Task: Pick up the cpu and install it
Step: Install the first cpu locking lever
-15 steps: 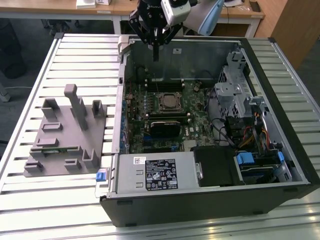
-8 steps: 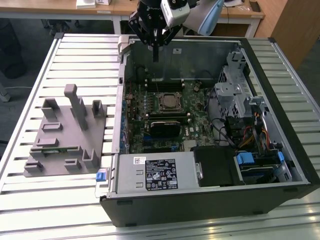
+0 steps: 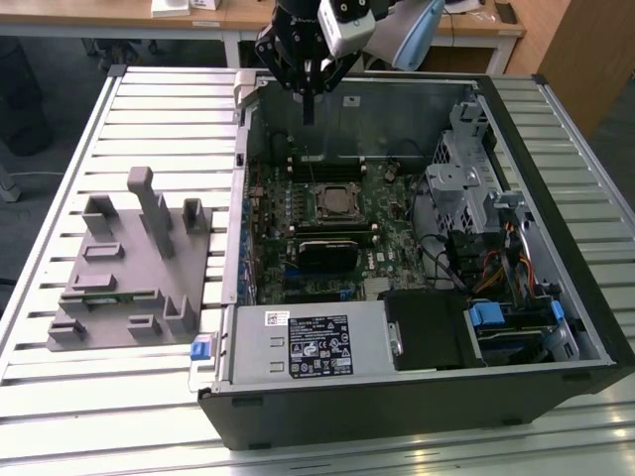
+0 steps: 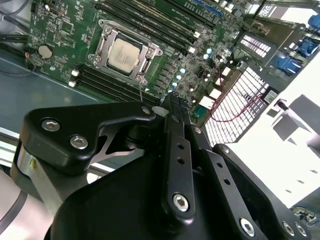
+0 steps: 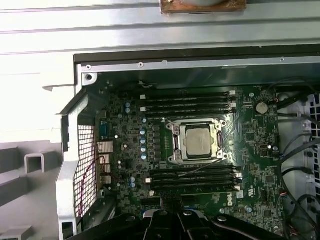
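An open computer case (image 3: 397, 412) lies on a slatted metal table (image 3: 60, 397). At the near end of the case sits a silver power box (image 3: 308, 342). Outside the case, on the exterior view's left, stands a gray plastic holder (image 3: 119, 278). Beyond the power box spreads the green circuit board (image 3: 392, 213).

The cpu (image 3: 332, 201) lies flat in its socket at the middle of the board. A metal frame closes around its edges, and dark memory slots (image 3: 332, 235) run just beside it. Farthest back, above the case's far wall, hangs the pincer (image 3: 308, 107). Its two black fingers are pressed together and hold nothing, well apart from the cpu.

The cpu looks thin, light and stiff, with a slick metal top. It is probably delicate underneath, so two opposite edges, kept level, seem the safest hold. The frame leaves little of those edges free.

There is open room straight above the board. The case walls, and the metal drive cage (image 3: 466, 174) with its cables (image 3: 496, 268) on the exterior view's right, crowd the sides.
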Motion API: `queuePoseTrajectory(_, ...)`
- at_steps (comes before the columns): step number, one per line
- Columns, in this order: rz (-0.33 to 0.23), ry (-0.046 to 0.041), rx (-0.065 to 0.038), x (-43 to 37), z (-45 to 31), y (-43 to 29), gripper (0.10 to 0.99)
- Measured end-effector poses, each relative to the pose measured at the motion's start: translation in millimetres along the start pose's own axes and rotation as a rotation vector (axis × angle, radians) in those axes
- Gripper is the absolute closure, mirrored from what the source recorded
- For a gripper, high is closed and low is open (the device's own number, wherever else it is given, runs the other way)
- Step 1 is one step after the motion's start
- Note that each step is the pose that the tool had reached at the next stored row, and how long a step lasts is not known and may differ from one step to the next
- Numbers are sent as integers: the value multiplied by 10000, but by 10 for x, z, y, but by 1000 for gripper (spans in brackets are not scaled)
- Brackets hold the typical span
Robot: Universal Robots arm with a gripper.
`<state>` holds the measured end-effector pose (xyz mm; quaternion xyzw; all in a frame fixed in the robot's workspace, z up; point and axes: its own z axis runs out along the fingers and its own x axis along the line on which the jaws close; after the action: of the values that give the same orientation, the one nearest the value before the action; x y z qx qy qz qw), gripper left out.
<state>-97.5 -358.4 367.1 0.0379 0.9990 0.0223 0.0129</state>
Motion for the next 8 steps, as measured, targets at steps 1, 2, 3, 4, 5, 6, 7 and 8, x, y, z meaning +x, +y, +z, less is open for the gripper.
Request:
queuePoseTrajectory(1, 0, 0, -1, 2, 5, 2, 980)
queuePoseTrajectory(2, 0, -1, -2, 4, 10, 4, 980)
queuePoseTrajectory(3, 0, -2, -2, 5, 15, 6, 980)
queuePoseTrajectory(4, 0, -1, -1, 6, 19, 8, 980)
queuePoseTrajectory(5, 0, 0, 0, 7, 24, 11, 980)
queuePoseTrajectory(6, 0, 0, -1, 8, 30, 14, 980)
queuePoseTrajectory(7, 0, 0, -1, 10, 36, 17, 980)
queuePoseTrajectory(8, 0, 0, 0, 11, 42, 20, 980)
